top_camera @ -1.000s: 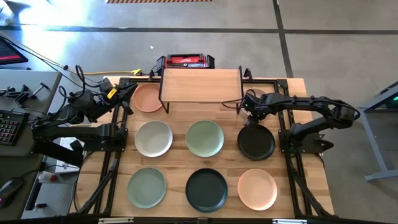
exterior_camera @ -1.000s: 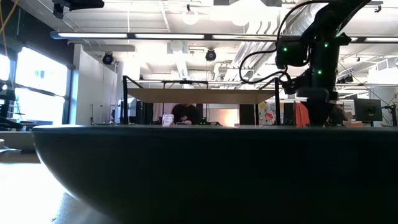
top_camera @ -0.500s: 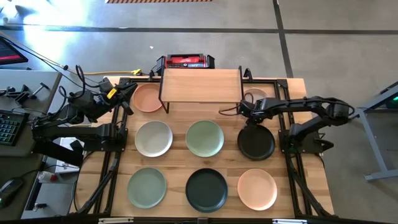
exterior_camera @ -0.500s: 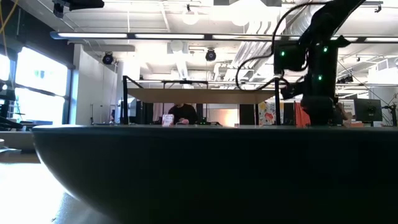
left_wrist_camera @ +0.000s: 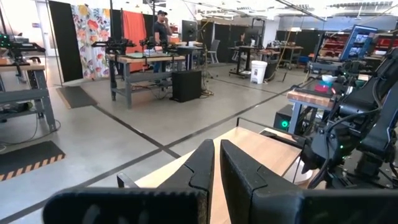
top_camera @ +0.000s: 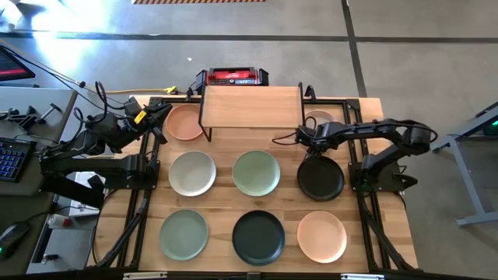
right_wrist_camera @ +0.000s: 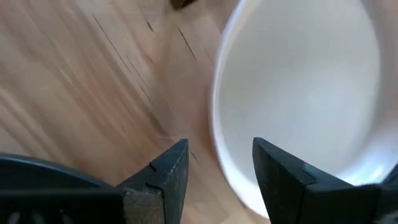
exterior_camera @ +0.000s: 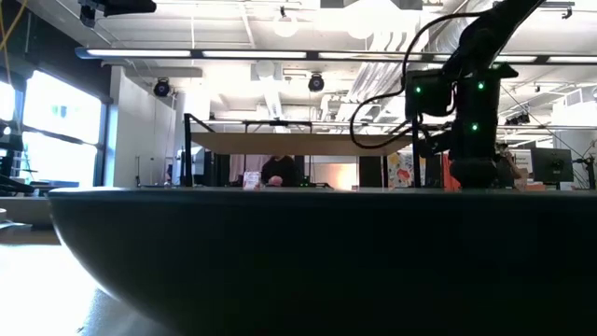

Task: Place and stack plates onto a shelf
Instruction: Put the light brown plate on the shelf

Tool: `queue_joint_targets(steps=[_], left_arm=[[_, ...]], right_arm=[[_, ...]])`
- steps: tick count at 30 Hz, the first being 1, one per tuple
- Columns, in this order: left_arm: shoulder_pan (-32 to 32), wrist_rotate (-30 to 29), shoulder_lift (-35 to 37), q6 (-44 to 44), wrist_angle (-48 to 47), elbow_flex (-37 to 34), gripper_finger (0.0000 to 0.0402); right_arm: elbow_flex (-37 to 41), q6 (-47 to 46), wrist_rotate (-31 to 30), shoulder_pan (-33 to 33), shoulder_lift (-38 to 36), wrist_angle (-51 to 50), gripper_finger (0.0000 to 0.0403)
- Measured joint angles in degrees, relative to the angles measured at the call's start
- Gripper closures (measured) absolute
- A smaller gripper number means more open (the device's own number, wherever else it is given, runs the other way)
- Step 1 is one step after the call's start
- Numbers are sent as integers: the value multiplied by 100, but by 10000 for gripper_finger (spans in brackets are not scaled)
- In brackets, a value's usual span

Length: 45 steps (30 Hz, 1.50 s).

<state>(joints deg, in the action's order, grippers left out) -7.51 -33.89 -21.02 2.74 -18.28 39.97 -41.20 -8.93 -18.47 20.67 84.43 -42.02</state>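
Plates are spread all over the tabletop [top_camera: 366, 105], none on the shelf [top_camera: 251, 107] so far. Shelf stands at the far edge, bare on top, with a red and black box [top_camera: 233, 76] on the floor just behind it. A peach plate [top_camera: 185, 123] sits just left of the shelf and a white plate [top_camera: 317, 118] just right of it, partly hidden under the right arm. Middle row has another white plate [top_camera: 192, 173], a sage green plate [top_camera: 256, 172] and a black plate [top_camera: 320, 178]. Near row has a second green plate [top_camera: 184, 234], a second black plate [top_camera: 258, 236] and a second peach plate [top_camera: 321, 236].

Right gripper [top_camera: 303, 137] is down by the shelf's right legs, between the far white plate and the black one. Its fingers [right_wrist_camera: 163, 180] are spread apart with that white plate's rim between them, wood grain showing through the gap.

Left gripper [left_wrist_camera: 217, 163] is parked off the left edge near the peach plate, fingers pressed together and gripping nothing. A keyboard [top_camera: 9, 159] sits on the side desk, and a person [left_wrist_camera: 161, 25] stands way back in the room.
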Motion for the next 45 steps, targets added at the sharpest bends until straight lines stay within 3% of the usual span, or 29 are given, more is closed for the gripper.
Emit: queue_joint_targets(steps=[11,20,34,45], left_arm=[[-1,2,1,-91,-50,0,385],[-1,2,1,-90,-46,-1,385],[0,2,2,-75,-152,-2,385],[-1,0,1,-42,-160,-1,385]], right_arm=[[-13,4,30,138,458,60,258],[-140,-106,151,146,410,-114,393],[-158,-157,266,144,354,-488,402],[-160,-466,244,92,-265,-931,402]])
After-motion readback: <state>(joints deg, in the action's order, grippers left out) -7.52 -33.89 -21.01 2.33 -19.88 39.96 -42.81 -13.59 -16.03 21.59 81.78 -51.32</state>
